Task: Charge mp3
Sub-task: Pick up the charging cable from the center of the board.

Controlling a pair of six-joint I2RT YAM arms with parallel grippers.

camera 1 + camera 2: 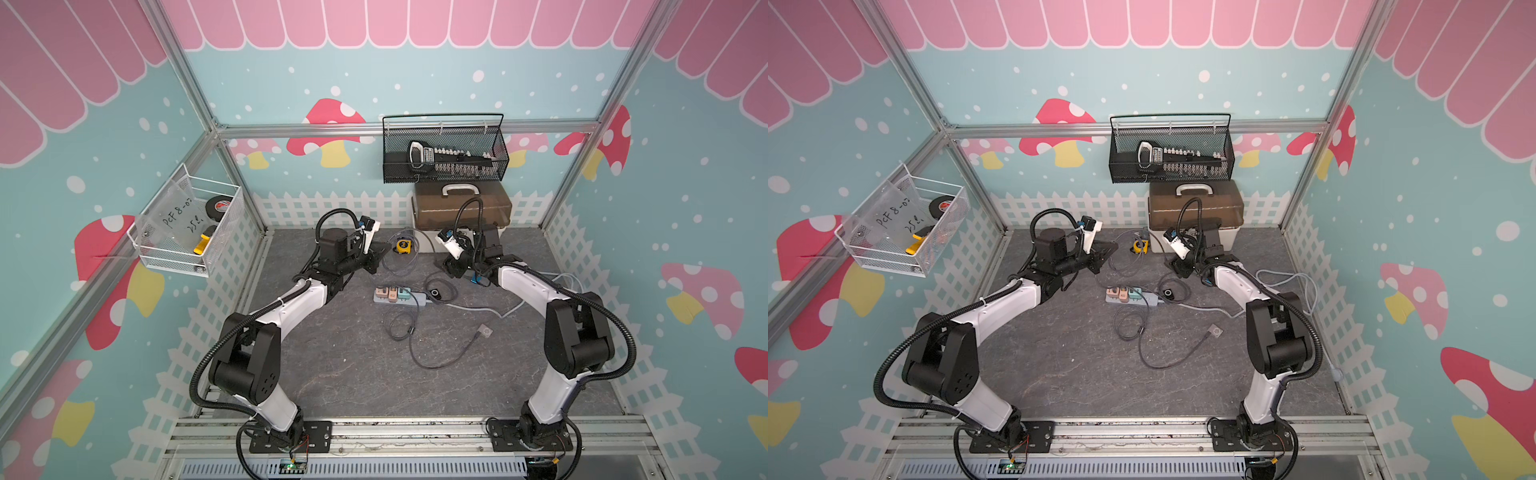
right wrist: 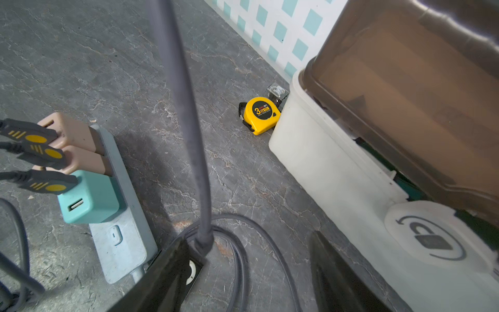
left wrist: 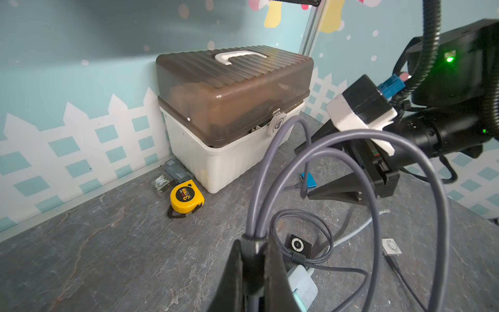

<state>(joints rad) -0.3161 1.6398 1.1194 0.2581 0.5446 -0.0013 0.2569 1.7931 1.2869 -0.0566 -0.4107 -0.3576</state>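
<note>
Where the power strip [image 1: 417, 300] lies on the gray table [image 1: 353, 374] with two beige chargers and a teal one plugged in, the brown-lidded storage box [image 3: 232, 89] stands well behind it against the back wall. The box's white latch [image 2: 432, 237] bears a padlock symbol ringed by an arrow. Far to the strip's left, the wall-hung white wire basket [image 1: 226, 228] carries a clear sheet handwritten "PCF 8-0" and "25"; the rest is unreadable. The left gripper [image 3: 253, 239], raised behind the strip's left end, is clamped on a coil of gray cable [image 3: 351, 133]. The right gripper [image 2: 247, 237], behind the strip's cord end, has its jaws spread and grasps nothing; a cable strand runs close against one finger. The yellow tape measure [image 3: 186, 195], marked "3m", sits behind the strip. The black mp3 player [image 3: 298, 244] lies just beyond the strip's cord end, ringed by cable.
</note>
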